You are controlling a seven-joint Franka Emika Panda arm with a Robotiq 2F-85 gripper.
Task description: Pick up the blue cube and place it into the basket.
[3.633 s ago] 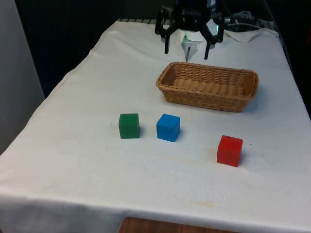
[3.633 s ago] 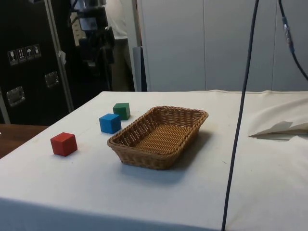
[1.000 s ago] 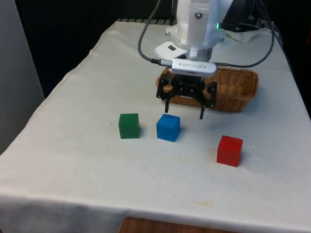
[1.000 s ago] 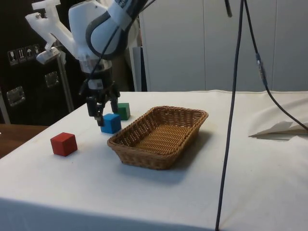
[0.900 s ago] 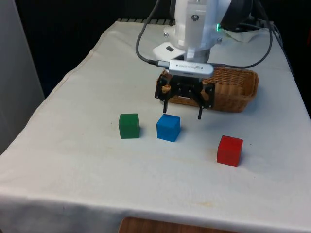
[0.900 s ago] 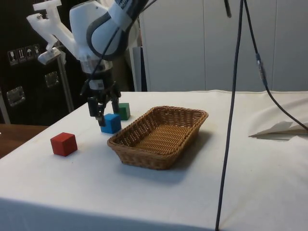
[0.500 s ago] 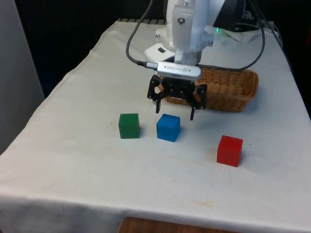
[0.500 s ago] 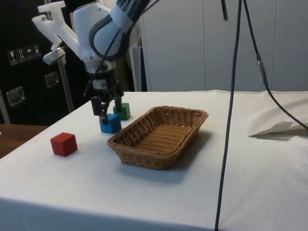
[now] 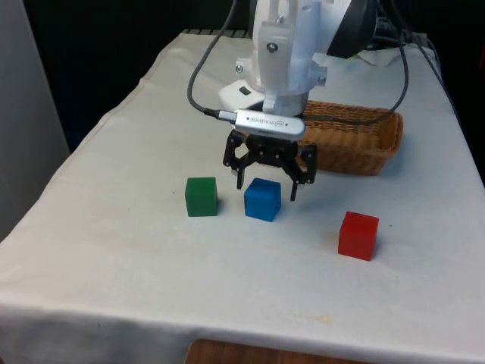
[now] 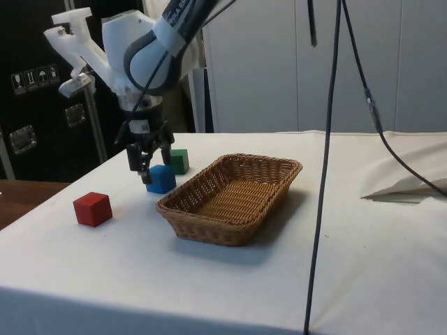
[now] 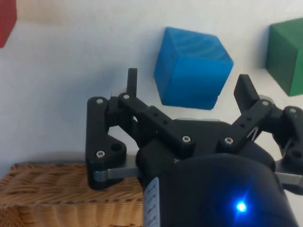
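Observation:
The blue cube [image 9: 262, 199] [image 10: 161, 179] [image 11: 193, 67] sits on the white cloth, between a green cube and a red cube. My gripper [image 9: 266, 191] [image 10: 145, 172] [image 11: 188, 82] hangs open just above and slightly behind the blue cube, one finger to each side of it, not touching it. The wicker basket [image 9: 377, 142] [image 10: 230, 197] stands behind the gripper, partly hidden by the arm in the front view, and holds nothing.
A green cube [image 9: 201, 196] [image 10: 177, 161] [image 11: 285, 54] lies close beside the blue one on the front view's left. A red cube [image 9: 358, 235] [image 10: 92, 209] lies apart on the front view's right. A cable [image 10: 321, 174] hangs across the side view.
The arm came from the far end over the basket, then lowered and shifted towards the front view's left. The open gripper now straddles the blue cube from above. The cubes have not moved.

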